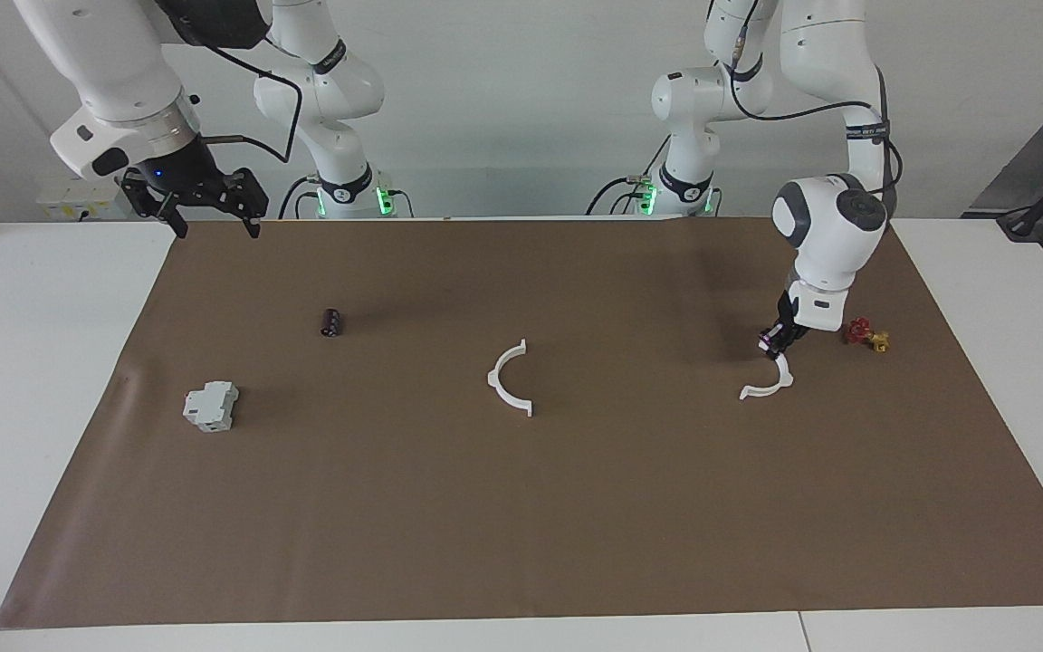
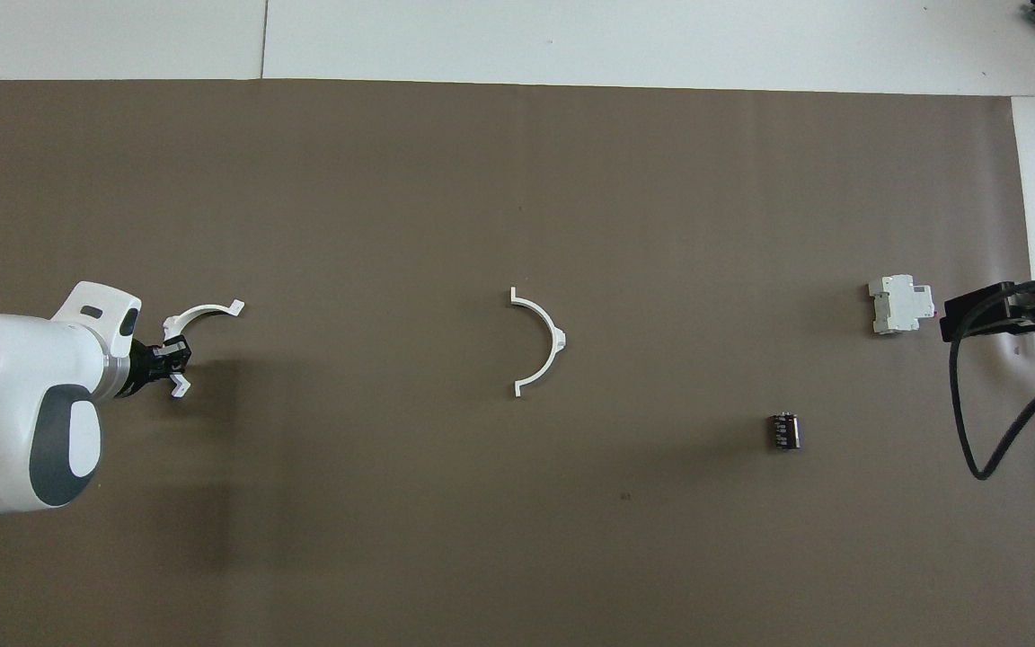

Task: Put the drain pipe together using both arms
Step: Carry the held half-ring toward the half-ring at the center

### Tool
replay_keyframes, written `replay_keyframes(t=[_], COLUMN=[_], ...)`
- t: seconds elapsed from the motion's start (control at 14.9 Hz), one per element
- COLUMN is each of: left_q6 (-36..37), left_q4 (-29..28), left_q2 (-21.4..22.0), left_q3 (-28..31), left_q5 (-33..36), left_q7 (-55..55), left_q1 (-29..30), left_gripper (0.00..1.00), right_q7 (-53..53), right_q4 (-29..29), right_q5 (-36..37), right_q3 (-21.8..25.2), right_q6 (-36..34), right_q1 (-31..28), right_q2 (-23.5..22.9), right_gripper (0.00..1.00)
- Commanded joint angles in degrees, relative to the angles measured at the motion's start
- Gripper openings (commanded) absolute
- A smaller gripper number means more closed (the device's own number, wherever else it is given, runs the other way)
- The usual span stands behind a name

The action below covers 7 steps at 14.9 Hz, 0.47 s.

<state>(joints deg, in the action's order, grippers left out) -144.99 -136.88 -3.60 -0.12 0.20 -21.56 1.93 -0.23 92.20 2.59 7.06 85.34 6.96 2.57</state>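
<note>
Left gripper covers a stretch between the middle and one end of the outer half-ring arc; can't tell exactly where the fingers bite. Small red/yellow part beside it: too small to ID, and hidden under the arm in overhead view. Right gripper: overhead shows only a bit, rest cut by pic edge. Both arms' upper links cut by top edge in facing view.
</note>
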Motion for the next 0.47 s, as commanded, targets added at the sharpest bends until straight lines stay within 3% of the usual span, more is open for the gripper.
replay_keyframes(t=[0.0, 0.27, 0.4], left_q6=[-0.2, 5.9, 5.5], left_q4=[0.5, 7.8, 7.9], left_q2=[-0.1, -1.9, -2.1], left_q3=[0.5, 0.6, 0.5], left_q5=[-0.6, -0.6, -0.5], left_q7=[-7.8, -26.0, -36.5], left_q1=[-3.9, -11.0, -14.5], left_gripper=[0.00, 0.00, 0.00], right_q7=[-1.7, -1.7, -1.7], right_q4=[0.4, 0.4, 0.4], right_q5=[-1.2, -1.2, -1.3], right_q3=[-0.6, -0.6, -0.6], right_q6=[-0.4, -0.4, -0.4], right_q1=[-1.2, -1.2, -1.2], right_q2=[0.9, 0.9, 0.9], right_gripper=[1.00, 1.00, 1.00])
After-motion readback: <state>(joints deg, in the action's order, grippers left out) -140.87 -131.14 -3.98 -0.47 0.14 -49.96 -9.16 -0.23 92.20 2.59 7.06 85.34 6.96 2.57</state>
